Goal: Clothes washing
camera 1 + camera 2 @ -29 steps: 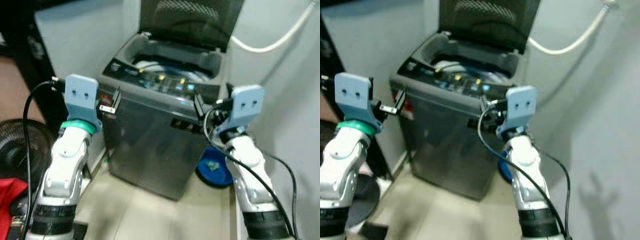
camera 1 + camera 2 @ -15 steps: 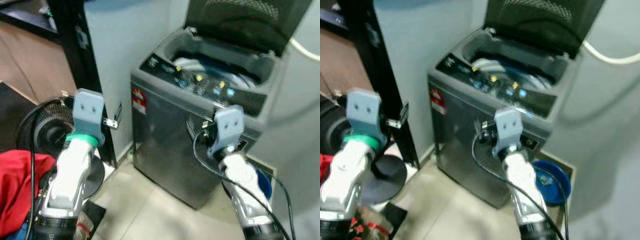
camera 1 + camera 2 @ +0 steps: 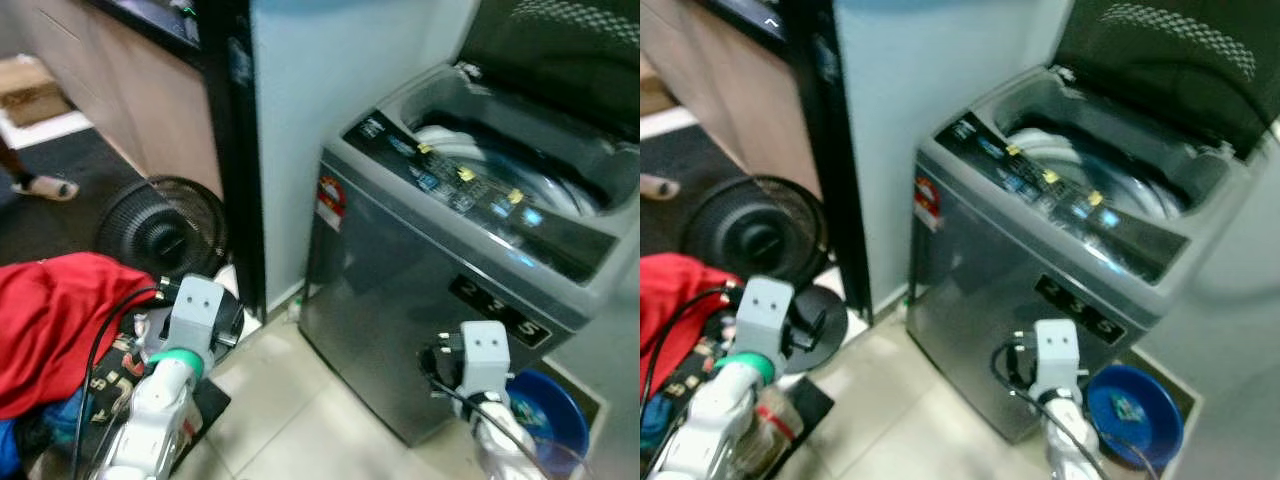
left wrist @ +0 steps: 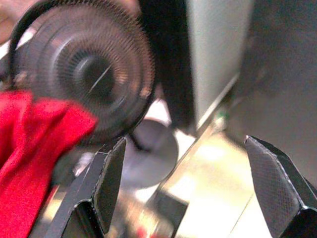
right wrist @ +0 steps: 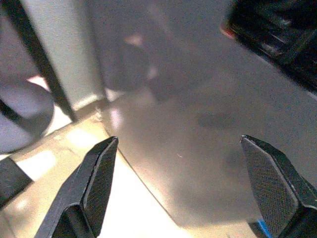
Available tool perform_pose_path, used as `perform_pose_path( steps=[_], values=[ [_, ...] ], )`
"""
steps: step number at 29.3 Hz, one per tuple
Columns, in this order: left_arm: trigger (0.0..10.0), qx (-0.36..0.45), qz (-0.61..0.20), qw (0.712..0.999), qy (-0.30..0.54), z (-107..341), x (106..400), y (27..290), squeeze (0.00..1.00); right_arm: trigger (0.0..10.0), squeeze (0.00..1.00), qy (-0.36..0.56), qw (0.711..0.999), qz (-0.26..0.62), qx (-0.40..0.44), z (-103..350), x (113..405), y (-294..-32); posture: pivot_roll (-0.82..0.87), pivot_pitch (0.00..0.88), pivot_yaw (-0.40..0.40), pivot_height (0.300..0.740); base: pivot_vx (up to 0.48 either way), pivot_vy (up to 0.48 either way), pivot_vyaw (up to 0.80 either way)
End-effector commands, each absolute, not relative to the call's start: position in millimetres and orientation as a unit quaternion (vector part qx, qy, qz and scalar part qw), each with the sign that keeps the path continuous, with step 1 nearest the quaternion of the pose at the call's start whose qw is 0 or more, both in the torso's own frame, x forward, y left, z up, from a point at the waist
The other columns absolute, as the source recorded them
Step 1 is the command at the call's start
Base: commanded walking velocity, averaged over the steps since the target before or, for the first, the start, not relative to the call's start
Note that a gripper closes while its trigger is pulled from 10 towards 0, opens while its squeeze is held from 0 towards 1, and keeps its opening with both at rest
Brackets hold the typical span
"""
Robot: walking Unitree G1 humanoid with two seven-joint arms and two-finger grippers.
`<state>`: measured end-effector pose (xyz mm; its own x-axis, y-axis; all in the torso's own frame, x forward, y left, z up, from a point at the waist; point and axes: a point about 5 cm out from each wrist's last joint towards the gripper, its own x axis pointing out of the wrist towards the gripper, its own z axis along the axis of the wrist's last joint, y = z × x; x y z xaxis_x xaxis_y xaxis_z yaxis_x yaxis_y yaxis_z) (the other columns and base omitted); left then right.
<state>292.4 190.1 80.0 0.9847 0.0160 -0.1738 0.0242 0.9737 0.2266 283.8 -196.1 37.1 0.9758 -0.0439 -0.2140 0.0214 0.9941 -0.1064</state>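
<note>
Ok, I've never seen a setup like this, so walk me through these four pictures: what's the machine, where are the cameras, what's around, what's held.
A two-armed humanoid robot stands in a laundry corner. Two pictures come from its head, looking down; two from its wrists, looking along black fingers. The left gripper and the right gripper are both open and hold nothing. Ahead stands a grey washing machine with its lid up. On the robot's left lie red clothes in front of a black floor fan. A blue basin sits on the floor by the washer.

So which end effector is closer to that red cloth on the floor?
Left. The left end effector sits beside the red cloth; the right end effector is over by the washing machine front.
</note>
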Motion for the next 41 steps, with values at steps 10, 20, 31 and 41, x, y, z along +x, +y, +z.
perform_pose_path(
  steps=[10,20,31,41],
  values=[
    [10.0,0.112,-0.003,0.99,0.083,77.7,292.1,187.4,0.0,10.0,0.0,0.116,0.992,-0.002,-0.051,26.4,277.5,-196.0,0.04,0.05,-0.029,0.74,0.0,0.0,0.79],
    [10.0,0.105,0.001,0.993,0.056,85.8,297.6,186.4,0.0,10.0,0.0,0.081,0.995,0.034,-0.048,36.4,288.9,-184.0,0.04,0.049,-0.03,0.74,0.0,0.0,0.79],
    [10.0,0.113,0.007,0.993,0.042,88.6,300.3,185.3,0.0,10.0,0.0,0.081,0.995,0.043,-0.04,35.0,289.3,-181.0,0.04,0.049,-0.027,0.74,0.0,0.0,0.7],
    [10.0,0.116,0.01,0.993,0.035,89.6,302.7,182.6,0.0,10.0,0.0,0.074,0.995,0.049,-0.038,35.3,289.9,-176.2,0.04,0.048,-0.026,0.74,0.432,0.0,0.0]
  ],
)
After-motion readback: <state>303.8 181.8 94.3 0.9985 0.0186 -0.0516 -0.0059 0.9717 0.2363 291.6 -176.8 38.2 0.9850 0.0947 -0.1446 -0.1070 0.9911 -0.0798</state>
